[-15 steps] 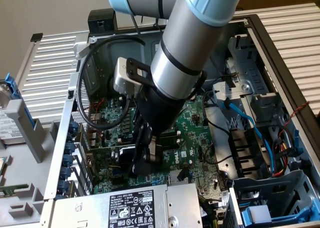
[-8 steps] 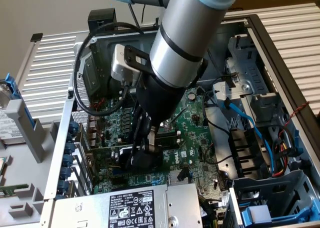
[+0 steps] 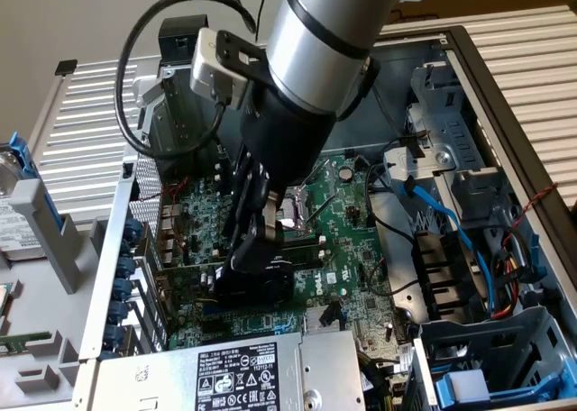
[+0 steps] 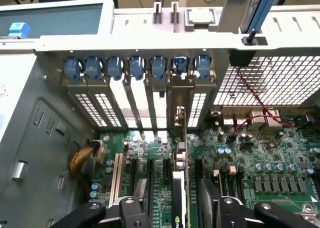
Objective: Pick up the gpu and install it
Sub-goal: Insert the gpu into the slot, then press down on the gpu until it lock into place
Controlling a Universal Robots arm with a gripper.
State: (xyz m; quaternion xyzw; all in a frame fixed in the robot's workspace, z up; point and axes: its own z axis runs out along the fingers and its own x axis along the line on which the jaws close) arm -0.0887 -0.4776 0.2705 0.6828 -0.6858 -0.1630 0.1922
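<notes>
Inside the computer case [image 3: 108, 276], the tool [image 4: 177, 210] is open around the gpu [image 4: 179, 188] beside blue slot clips [image 4: 137, 67].

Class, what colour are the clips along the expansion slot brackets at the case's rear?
Blue clips, clearest in the wrist view.

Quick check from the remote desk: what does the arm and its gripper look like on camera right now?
The arm is a thick silver-grey tube with a black band. A silver-and-black camera block sits at the wrist, with a black cable looping beside it. The gripper is black, with jointed linkage fingers fastened by silver bolts.
</notes>
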